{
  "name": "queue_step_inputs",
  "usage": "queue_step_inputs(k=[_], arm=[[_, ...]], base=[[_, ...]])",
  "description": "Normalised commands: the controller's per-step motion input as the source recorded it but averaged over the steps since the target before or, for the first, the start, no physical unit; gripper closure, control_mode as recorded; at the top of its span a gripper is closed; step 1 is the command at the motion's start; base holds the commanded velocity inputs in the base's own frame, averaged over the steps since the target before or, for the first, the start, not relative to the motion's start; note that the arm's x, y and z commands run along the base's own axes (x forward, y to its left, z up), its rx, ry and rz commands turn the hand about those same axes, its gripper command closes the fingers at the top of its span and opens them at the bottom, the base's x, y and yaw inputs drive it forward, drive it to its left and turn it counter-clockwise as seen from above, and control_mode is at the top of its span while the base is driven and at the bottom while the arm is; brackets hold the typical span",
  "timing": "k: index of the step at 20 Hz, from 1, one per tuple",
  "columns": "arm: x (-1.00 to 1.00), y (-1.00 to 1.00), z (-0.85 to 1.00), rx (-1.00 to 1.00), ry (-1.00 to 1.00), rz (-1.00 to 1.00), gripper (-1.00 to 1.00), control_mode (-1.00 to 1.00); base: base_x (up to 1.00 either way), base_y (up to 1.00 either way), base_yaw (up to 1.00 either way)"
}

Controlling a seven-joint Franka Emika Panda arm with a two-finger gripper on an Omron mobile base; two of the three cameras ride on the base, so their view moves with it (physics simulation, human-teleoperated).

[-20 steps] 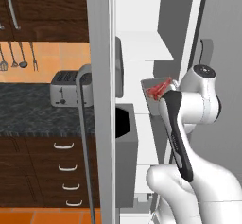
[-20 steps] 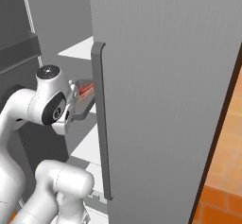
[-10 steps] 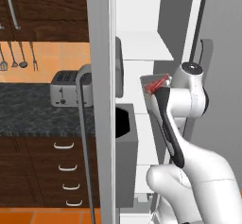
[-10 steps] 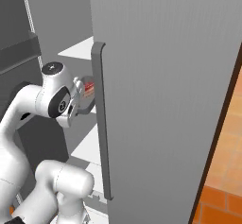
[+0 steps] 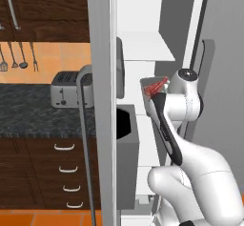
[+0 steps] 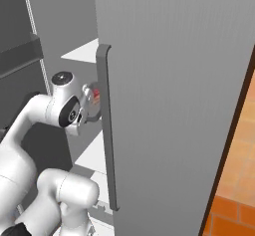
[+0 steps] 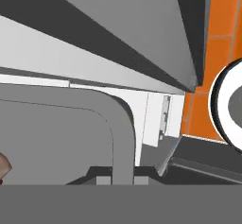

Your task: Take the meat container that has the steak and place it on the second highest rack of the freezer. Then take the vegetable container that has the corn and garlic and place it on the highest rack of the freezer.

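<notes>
My claw: closed down tight; from the left base camera it looks clamped on the meat container [image 5: 151, 87], though my own wrist covers the fingertips.
Meat container: a grey tray, tilted, held up inside the open freezer [image 5: 143, 53], just in front of my wrist.
Steak: a red slab [image 5: 155, 88] showing in the tray; from the right base camera a sliver of red [image 6: 95, 96] peeks between my wrist and the door handle [image 6: 106, 130].
Racks: a white shelf [image 5: 145, 46] sits above the tray, and another white shelf [image 6: 94, 153] lies below my wrist.
Freezer door: the grey door [image 6: 174, 95] stands open at my left.
Counter: a toaster [image 5: 66, 89] stands on the dark countertop [image 5: 38, 115], with drawers [image 5: 62, 172] below.
</notes>
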Motion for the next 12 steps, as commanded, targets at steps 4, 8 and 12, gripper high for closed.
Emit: queue_step_inputs(k=[4,8,12], arm=[[0.42,-0.03,-0.05,0.00,-0.03,-0.02,1.00,-1.00],[0.48,0.00,0.03,0.01,0.00,-0.06,1.00,-1.00],[0.50,-0.08,-0.02,0.00,0.00,-0.03,1.00,-1.00]], base=[[0.00,0.00,0.00],[0.00,0.00,0.00],[0.00,0.00,0.00]])
